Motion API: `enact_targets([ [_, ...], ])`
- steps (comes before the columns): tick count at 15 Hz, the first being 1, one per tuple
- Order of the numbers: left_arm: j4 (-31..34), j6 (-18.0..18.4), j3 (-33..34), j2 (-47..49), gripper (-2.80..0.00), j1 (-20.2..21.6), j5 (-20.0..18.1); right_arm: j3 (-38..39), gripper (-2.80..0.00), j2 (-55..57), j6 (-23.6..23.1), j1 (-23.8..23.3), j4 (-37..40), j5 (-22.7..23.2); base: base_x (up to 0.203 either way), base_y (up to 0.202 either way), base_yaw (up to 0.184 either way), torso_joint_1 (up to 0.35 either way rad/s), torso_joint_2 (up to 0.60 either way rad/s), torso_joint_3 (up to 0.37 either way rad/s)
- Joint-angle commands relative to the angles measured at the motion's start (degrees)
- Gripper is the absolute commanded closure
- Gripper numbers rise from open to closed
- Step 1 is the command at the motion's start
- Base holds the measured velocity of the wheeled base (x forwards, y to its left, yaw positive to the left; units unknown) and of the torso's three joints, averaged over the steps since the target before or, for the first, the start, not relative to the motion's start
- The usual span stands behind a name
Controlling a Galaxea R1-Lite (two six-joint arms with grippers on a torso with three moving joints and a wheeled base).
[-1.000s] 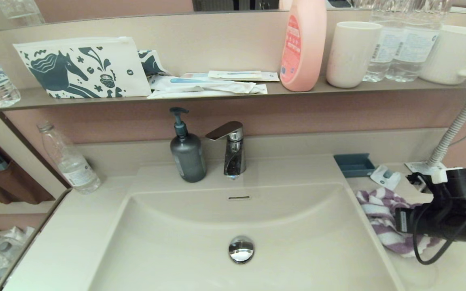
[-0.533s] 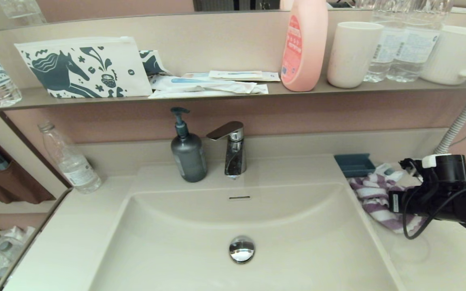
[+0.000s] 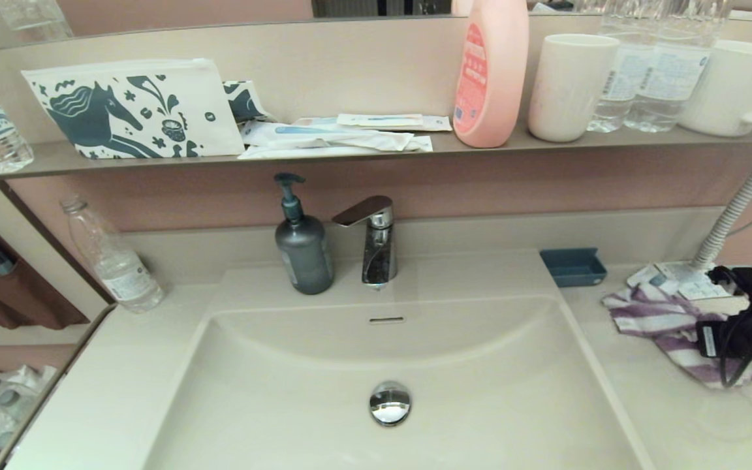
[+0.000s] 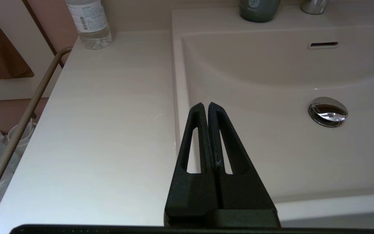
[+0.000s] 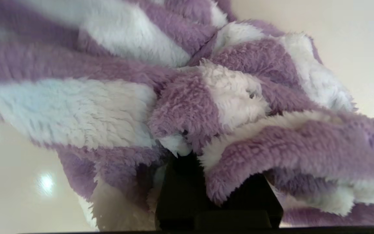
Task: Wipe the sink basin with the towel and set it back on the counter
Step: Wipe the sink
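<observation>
The purple-and-white striped towel (image 3: pixel 657 320) lies bunched on the cream counter (image 3: pixel 650 418), to the right of the sink basin (image 3: pixel 324 391). My right gripper (image 3: pixel 701 339) is at the towel's right side, shut on the towel. In the right wrist view the towel (image 5: pixel 187 97) is gathered over the right gripper (image 5: pixel 187 152) and hides its fingertips. The basin holds nothing but its chrome drain plug (image 3: pixel 390 403) and its overflow slot (image 3: pixel 386 320). My left gripper (image 4: pixel 205 105) is shut and holds nothing, hovering over the basin's left rim (image 4: pixel 176 97); the head view does not show it.
A blue tray (image 3: pixel 572 266) and small sachets (image 3: pixel 670 281) lie behind the towel, next to a coiled hose (image 3: pixel 735 209). A grey pump bottle (image 3: pixel 303 251) and the faucet (image 3: pixel 375 238) stand behind the basin. A water bottle (image 3: pixel 111 258) stands at the left. The shelf (image 3: pixel 350 155) above carries the horse pouch, a pink bottle and cups.
My right gripper has moved right, away from the basin rim. It has dragged the towel along the counter and stretched it out. The left arm has not moved.
</observation>
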Motion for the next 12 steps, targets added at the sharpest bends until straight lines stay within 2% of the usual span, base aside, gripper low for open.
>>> enact_targets([
  [1, 0.01, 0.01, 0.00, 0.07, 0.00, 0.00, 0.00, 1.10, 0.00, -4.30, -1.11, -0.98, 5.29, 0.17, 0.000, 0.000, 0.000, 0.000, 0.00, 0.000],
  [3, 0.01, 0.02, 0.00, 0.07, 0.00, 0.00, 0.00, 3.37, 0.00, -8.20, -3.15, -0.75, 12.69, 0.25, 0.000, 0.000, 0.000, 0.000, 0.00, 0.000],
  [5, 0.01, 0.09, 0.00, 0.07, 0.00, 0.00, 0.00, 6.08, 0.00, -10.53, -4.67, 0.87, 15.39, 0.49, 0.000, 0.000, 0.000, 0.000, 0.00, 0.000],
  [8, 0.01, 0.01, 0.00, 0.07, 0.00, 0.00, 0.00, 14.10, 0.00, -13.95, -4.13, 9.12, 15.41, 0.46, 0.000, 0.000, 0.000, 0.000, 0.00, 0.000],
  [10, 0.01, 0.00, 0.00, 0.07, 0.00, 0.00, 0.00, 16.08, 0.00, -14.90, -0.07, 16.82, 15.35, 0.43, 0.000, 0.000, 0.000, 0.000, 0.00, 0.000],
  [12, 0.01, 0.07, 0.00, 0.07, 0.00, 0.00, 0.00, 16.08, 0.00, -14.48, 7.07, 23.78, 14.55, 0.39, 0.000, 0.000, 0.000, 0.000, 0.00, 0.000],
])
